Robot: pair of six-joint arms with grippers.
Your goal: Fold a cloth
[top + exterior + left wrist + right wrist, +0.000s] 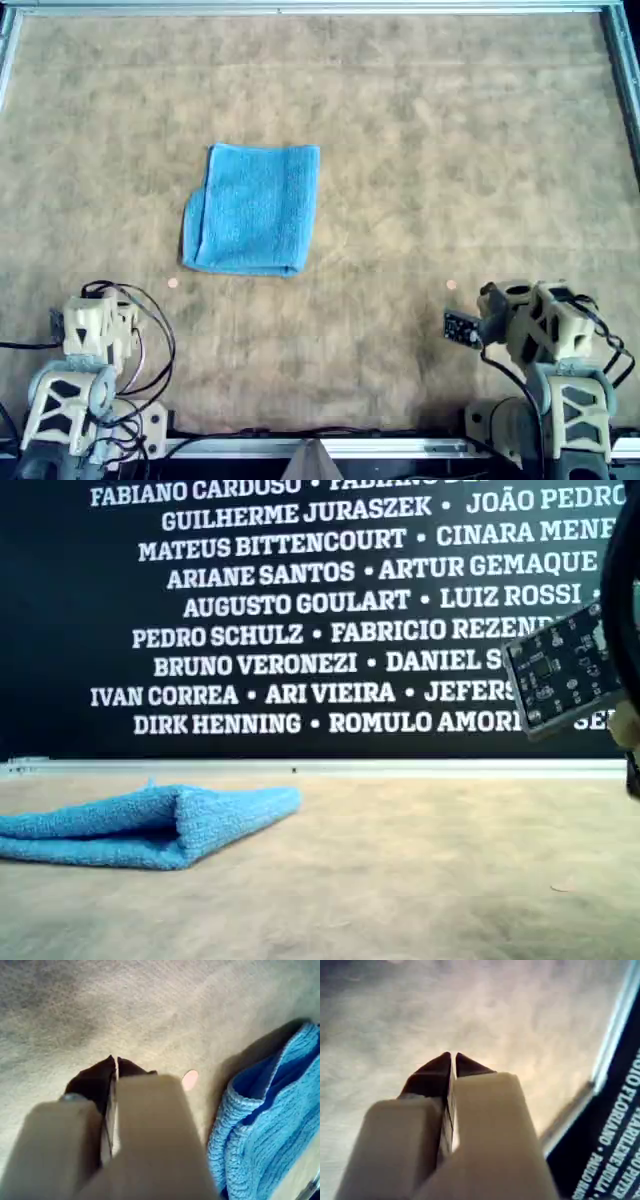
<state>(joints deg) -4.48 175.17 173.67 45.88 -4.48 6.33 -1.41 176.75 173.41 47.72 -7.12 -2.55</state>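
The cloth (pixel 255 208) is light blue terry, folded into a compact rectangle left of centre on the table in the overhead view. In the exterior view the cloth (pixel 150 825) lies low at the left, its layers stacked with a folded edge toward the middle. My left gripper (pixel 116 1060) is shut with nothing in it, hovering over bare table beside the cloth (pixel 270 1130). My right gripper (pixel 452 1056) is also shut and empty, far from the cloth. The left arm (pixel 92 335) stands at the overhead view's lower left, the right arm (pixel 535 325) at its lower right.
A tan felt-like table (pixel 440 150) is bordered by a metal rail (pixel 300 8). Two small pink dots (pixel 172 284) (pixel 451 286) mark the surface. A black banner (pixel 300 600) with white names stands behind the table. A circuit board (pixel 560 670) hangs at the exterior view's right.
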